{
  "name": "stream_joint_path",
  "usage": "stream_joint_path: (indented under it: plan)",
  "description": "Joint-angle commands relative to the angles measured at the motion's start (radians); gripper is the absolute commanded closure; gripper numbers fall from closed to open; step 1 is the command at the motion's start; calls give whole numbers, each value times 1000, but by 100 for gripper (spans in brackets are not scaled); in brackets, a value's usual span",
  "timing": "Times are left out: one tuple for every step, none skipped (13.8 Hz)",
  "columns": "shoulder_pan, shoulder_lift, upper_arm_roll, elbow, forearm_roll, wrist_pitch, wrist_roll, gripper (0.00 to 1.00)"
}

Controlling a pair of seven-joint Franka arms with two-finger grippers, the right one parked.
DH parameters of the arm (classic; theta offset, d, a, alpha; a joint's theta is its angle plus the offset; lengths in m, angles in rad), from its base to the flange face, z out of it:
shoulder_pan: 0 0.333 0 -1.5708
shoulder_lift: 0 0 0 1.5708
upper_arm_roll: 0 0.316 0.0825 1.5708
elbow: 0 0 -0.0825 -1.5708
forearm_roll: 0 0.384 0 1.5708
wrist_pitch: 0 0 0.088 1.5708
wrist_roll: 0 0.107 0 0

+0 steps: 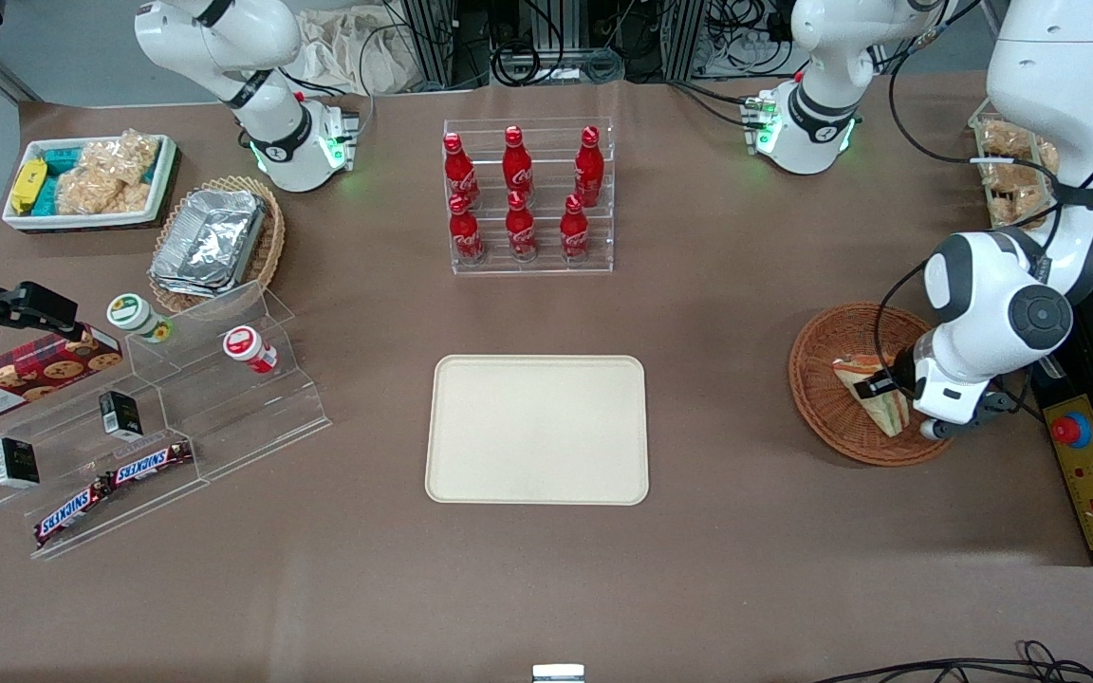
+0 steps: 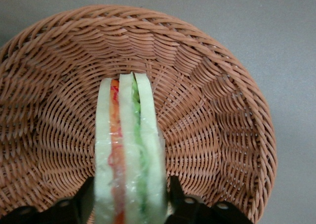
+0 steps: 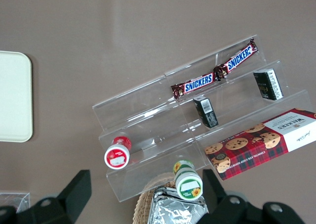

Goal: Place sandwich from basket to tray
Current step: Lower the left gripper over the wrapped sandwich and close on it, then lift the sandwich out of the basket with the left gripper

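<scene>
I have the left end effector (image 2: 129, 206) down in the basket (image 1: 831, 398), its two fingers (image 2: 84, 200) set on either side of the sandwich (image 2: 129, 150) and touching the wrap, so it is grasping the sandwich. From the wrist camera I see the wedge standing on edge, pale bread outside, an orange-red layer and a green layer between. The sandwich (image 1: 874, 391) sits in the basket, at the part nearest the working arm's end of the desk (image 1: 746, 569), half covered by the arm in the front view. The tray (image 1: 537, 429) lies flat at the middle of the desk, well apart from the basket. A clear rack of red bottles (image 1: 520, 194) stands farther from the front camera than the tray.
</scene>
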Motion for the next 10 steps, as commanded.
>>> stream_joint_path:
  plan:
    - [-4,-20,-10,60,8,-145,-16,99]
    - [-4,-29,-18,123,8,-256,-16,100]
    - [-7,-45,-23,204,5,-374,-17,100]
    - [-7,-49,-36,299,2,-492,-17,100]
    - [-7,-51,-49,406,-6,-610,-14,100]
    - [-7,-51,-58,520,-12,-705,-7,100]
    - [-7,-51,-73,615,-12,-770,-4,100]
    - [-7,-54,-88,690,-12,-810,-2,100]
    - [-7,-62,-96,746,-12,-823,10,100]
    - [-10,-71,-102,796,-14,-824,36,100]
